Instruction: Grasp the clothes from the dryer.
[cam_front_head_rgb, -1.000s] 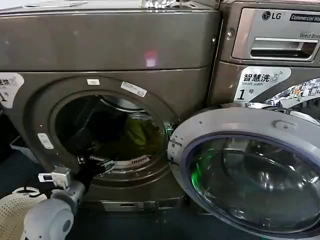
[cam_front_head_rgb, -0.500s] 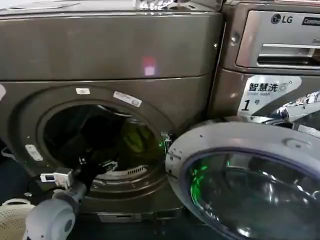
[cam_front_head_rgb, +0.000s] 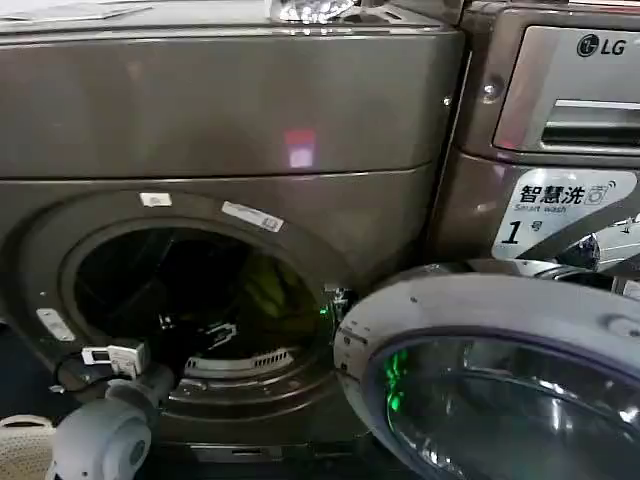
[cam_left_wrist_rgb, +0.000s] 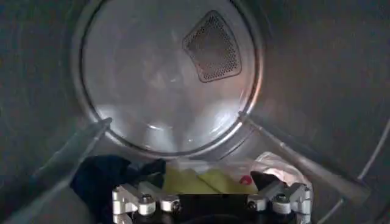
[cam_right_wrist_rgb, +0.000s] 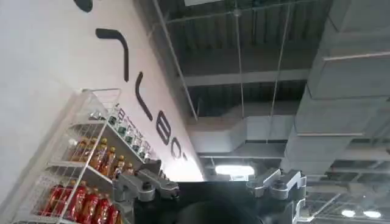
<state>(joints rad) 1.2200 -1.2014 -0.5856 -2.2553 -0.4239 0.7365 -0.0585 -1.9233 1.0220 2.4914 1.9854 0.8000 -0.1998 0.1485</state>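
The dryer (cam_front_head_rgb: 230, 100) is the bronze-grey machine with its round porthole (cam_front_head_rgb: 190, 300) uncovered. The clothes (cam_front_head_rgb: 270, 288) show yellow-green deep in the dark drum. My left arm (cam_front_head_rgb: 100, 440) comes up from the lower left and puts my left gripper (cam_front_head_rgb: 205, 335) over the drum's lip. In the left wrist view the left gripper (cam_left_wrist_rgb: 207, 182) is open just above the heap of clothes: a yellow-green piece (cam_left_wrist_rgb: 195, 181) in the middle, a dark blue one (cam_left_wrist_rgb: 103, 179) and a white-pink one (cam_left_wrist_rgb: 277, 170) at the sides. My right gripper (cam_right_wrist_rgb: 207, 201) points at a ceiling, away from the dryer.
The dryer's door (cam_front_head_rgb: 480, 380) hangs open at the lower right, close to the porthole. An LG machine (cam_front_head_rgb: 560, 120) stands to the right. A white mesh basket (cam_front_head_rgb: 20, 440) sits on the floor at the lower left. A vent grille (cam_left_wrist_rgb: 213, 47) marks the drum's back wall.
The head view has shifted: the porthole now sits lower and further left, the door and the LG machine further right. My left gripper stays at the drum's lip.
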